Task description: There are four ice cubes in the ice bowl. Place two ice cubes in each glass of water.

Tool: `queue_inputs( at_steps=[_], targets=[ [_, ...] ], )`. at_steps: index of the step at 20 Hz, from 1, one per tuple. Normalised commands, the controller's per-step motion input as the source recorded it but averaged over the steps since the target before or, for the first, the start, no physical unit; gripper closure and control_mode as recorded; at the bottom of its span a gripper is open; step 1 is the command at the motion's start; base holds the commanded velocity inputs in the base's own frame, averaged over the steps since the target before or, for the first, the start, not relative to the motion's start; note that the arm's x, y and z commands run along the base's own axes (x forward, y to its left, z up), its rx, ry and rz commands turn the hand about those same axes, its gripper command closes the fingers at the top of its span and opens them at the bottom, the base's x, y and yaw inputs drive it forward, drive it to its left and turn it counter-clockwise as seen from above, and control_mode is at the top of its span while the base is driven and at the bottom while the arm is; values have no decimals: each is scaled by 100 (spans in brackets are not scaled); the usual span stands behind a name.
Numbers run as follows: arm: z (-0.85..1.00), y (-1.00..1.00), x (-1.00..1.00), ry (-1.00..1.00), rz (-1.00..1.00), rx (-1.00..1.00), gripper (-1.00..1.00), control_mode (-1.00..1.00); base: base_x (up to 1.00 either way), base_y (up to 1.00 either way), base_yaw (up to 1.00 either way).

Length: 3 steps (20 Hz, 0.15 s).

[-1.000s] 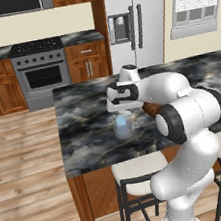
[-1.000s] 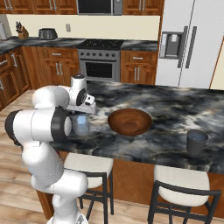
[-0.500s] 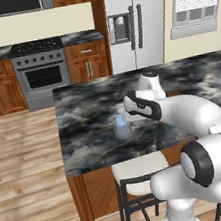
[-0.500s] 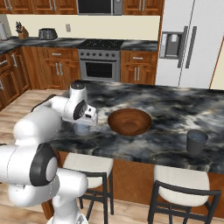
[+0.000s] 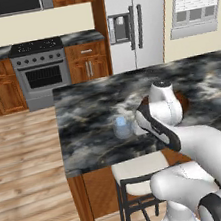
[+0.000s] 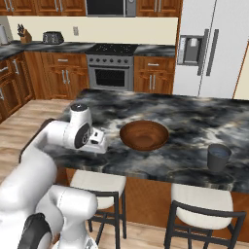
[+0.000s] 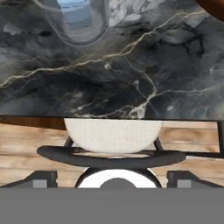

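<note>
On the dark marble counter (image 6: 194, 116), near its front edge, a clear bluish glass (image 5: 121, 127) stands upright just beside the wooden bowl (image 6: 144, 134). The hand view looks down into the glass (image 7: 77, 19), showing pale blue inside, above a cushioned stool (image 7: 111, 135). The right base view adds a second, darker glass (image 6: 218, 157) standing well apart. The gripper (image 6: 101, 141) has its fingers spread wide, holding nothing.

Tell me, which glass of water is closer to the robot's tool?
The clear glass by the island's near edge, just beside the tool. The darker-looking glass stands far off, beyond the wooden bowl.
</note>
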Motion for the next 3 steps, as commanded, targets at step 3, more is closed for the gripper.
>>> queue_inputs(
  at_steps=[3],
  targets=[
    [22, -51, -57, -4, 0, -1, -100, -100, 0, 0, 0]
  ],
)
